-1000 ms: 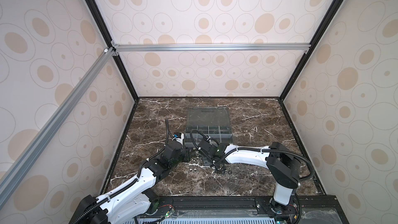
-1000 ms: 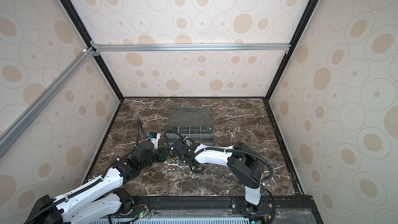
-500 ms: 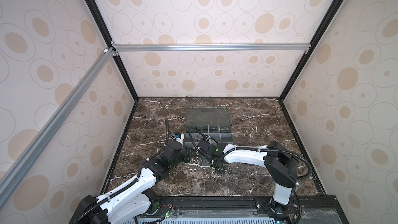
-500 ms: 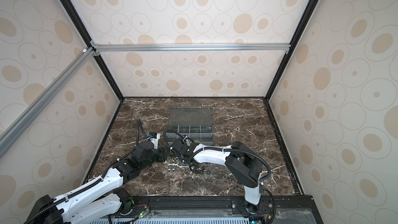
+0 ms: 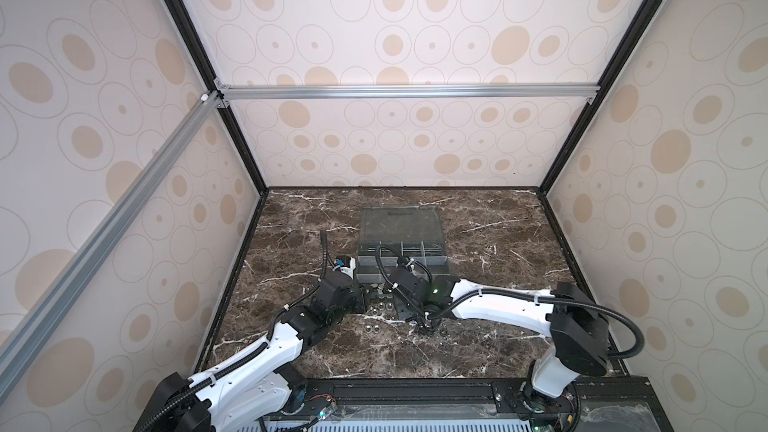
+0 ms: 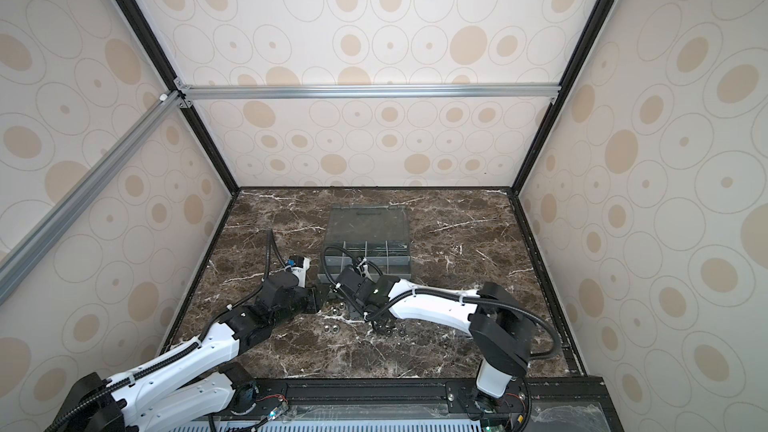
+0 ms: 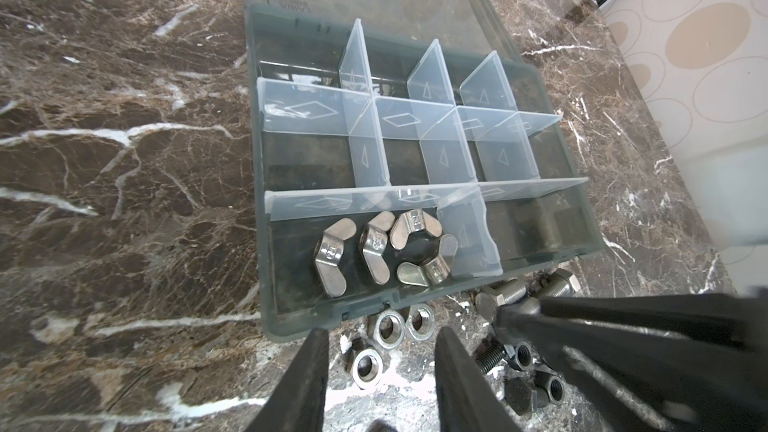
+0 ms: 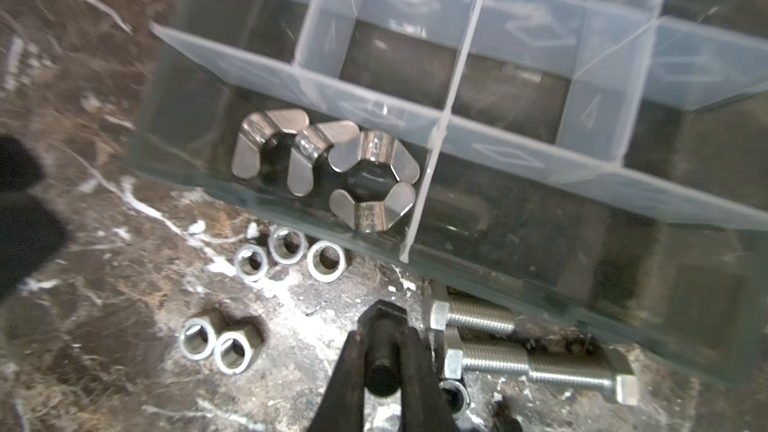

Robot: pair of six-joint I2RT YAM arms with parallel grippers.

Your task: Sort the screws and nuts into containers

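Observation:
In the right wrist view my right gripper (image 8: pixel 384 344) is shut on a black screw (image 8: pixel 383 317), its hex head poking out past the fingertips just above the marble. Two silver screws (image 8: pixel 478 317) lie right beside it, against the front wall of the organizer box (image 8: pixel 540 284). My left gripper (image 7: pixel 382 338) stands open low over the table, a silver hex nut (image 7: pixel 368 365) lying loose between its fingers and two more nuts (image 7: pixel 405 324) just ahead. Several wing nuts (image 7: pixel 374 247) sit in the box's near-left container (image 7: pixel 291 268). In both top views the grippers (image 5: pixel 365 297) (image 5: pixel 422 324) work close together before the box (image 5: pixel 401 243).
More silver hex nuts (image 8: pixel 216 344) and black nuts and screws (image 7: pixel 523 396) are scattered on the marble in front of the box. The box's clear lid (image 5: pixel 399 220) lies open flat behind it. Patterned walls close in the table on three sides.
My right gripper has closed its fingers on the black screw. The left arm has stayed where it was, still open.

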